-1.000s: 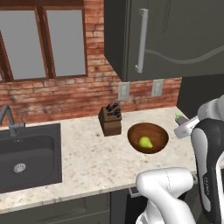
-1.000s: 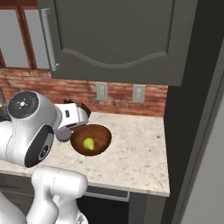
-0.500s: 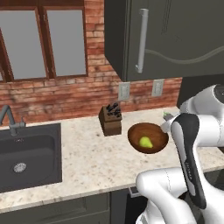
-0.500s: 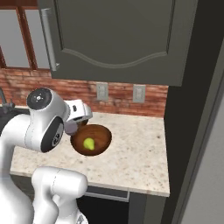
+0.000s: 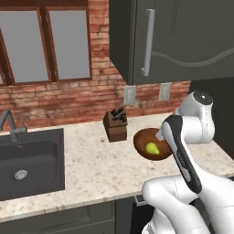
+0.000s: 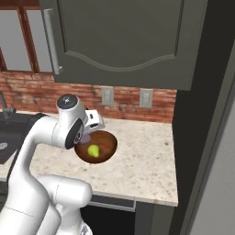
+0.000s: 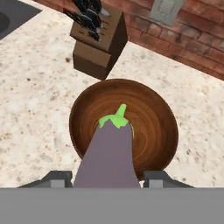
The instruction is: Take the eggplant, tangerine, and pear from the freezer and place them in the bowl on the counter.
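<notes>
My gripper [image 7: 107,179] is shut on the eggplant [image 7: 109,153], a dark purple body with a bright green cap pointing away from the hand. It hangs just above the reddish-brown bowl [image 7: 162,131] on the beige counter [image 7: 35,100]. From the right base view the gripper [image 6: 87,135] holds the eggplant [image 6: 85,137] over the near-left rim of the bowl [image 6: 109,150]. The yellow-green pear [image 6: 93,150] lies inside that bowl. In the left base view the pear [image 5: 152,148] rests in the bowl [image 5: 142,139], just left of my arm. The tangerine and the freezer's shelves are out of view.
A knife block [image 5: 115,124] stands just left of the bowl, close to the brick wall. The dark sink [image 5: 27,160] is inset further left. A dark wall cabinet [image 5: 173,36] hangs over the bowl. A tall light-grey panel [image 6: 215,183] rises at the right edge.
The arm has reached forward to the bowl, carrying the eggplant. It now hangs over the bowl. The pear has stayed in the bowl.
</notes>
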